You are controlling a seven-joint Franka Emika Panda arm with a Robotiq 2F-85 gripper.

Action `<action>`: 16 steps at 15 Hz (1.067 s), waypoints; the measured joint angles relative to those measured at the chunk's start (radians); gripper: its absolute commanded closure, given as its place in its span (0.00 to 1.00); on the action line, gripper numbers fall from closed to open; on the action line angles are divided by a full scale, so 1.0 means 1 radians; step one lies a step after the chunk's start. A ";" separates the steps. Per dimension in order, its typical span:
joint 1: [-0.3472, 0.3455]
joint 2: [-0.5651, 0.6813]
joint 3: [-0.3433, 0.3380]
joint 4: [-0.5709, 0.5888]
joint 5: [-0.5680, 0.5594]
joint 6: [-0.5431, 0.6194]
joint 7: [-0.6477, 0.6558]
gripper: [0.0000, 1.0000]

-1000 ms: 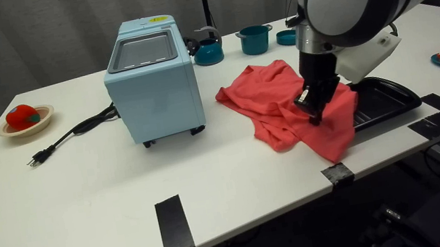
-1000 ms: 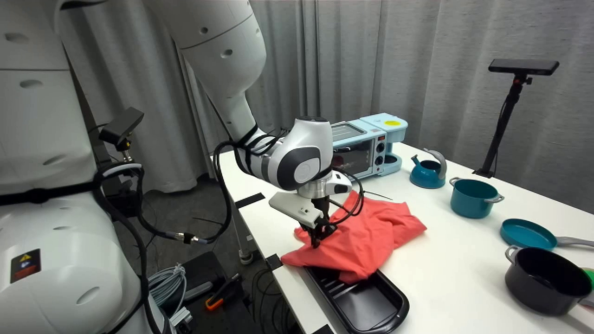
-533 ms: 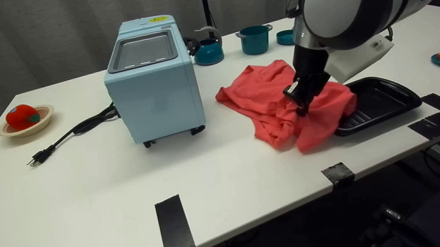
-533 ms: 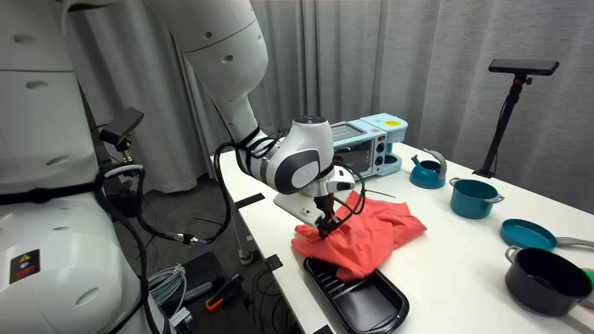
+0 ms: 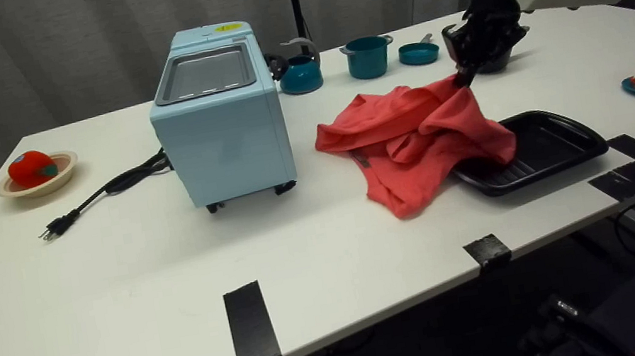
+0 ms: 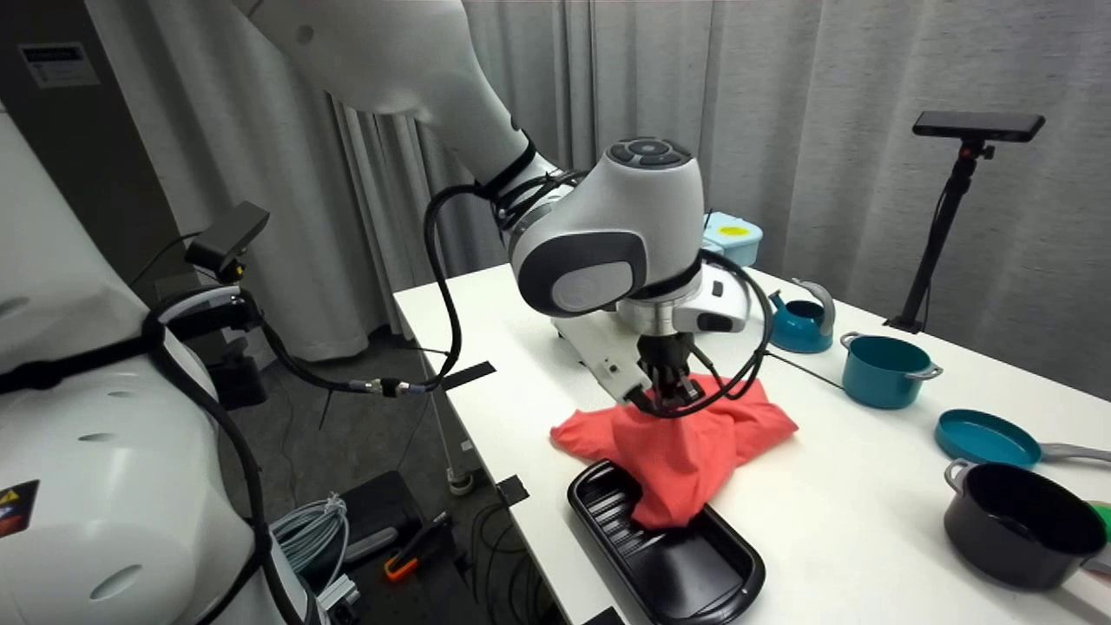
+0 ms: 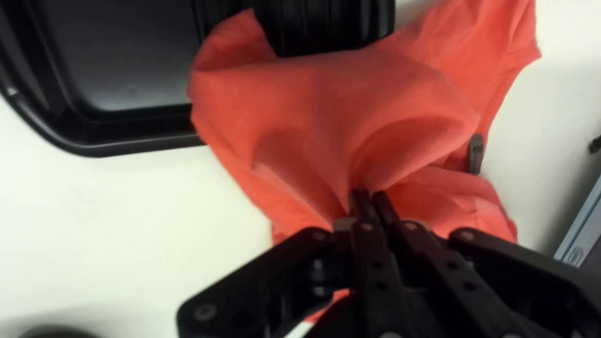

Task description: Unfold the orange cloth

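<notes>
One white table point(image 5: 122, 311) carries the things; on it the oven point(image 5: 223, 148) stands well apart from the tray point(image 5: 554, 140). The cloth point(image 5: 420, 142) lies beside the tray, one fold draped over its ribbed end. Unfolding looks to be under way but far from finished: one part is raised from the heap and a stretch near the tray appears fairly flat on the table, while the rest is doubled over itself. Left to do, it seems, is to draw the raised part out, clear the tray and smooth what remains. The cloth looks soft, plain and coral-red, peaked like a small tent, with a curled loop and creases below the peak. The tool point(image 7: 370, 196) has its fingers together on a pinch of it, above the table near the tray. Smallest, a dark tag point(image 7: 475, 154) shows at the cloth's edge, away from the tray; any print is blurred.
</notes>
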 measured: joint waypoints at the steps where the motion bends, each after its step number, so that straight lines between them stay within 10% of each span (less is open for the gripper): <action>1: -0.011 -0.010 -0.031 0.006 -0.013 0.001 0.002 0.99; 5: -0.085 0.000 -0.123 0.035 -0.176 0.086 0.106 0.99; 6: -0.108 0.011 -0.140 0.039 -0.234 0.109 0.155 0.72; 16: -0.185 0.117 -0.218 0.050 -0.717 0.140 0.709 0.02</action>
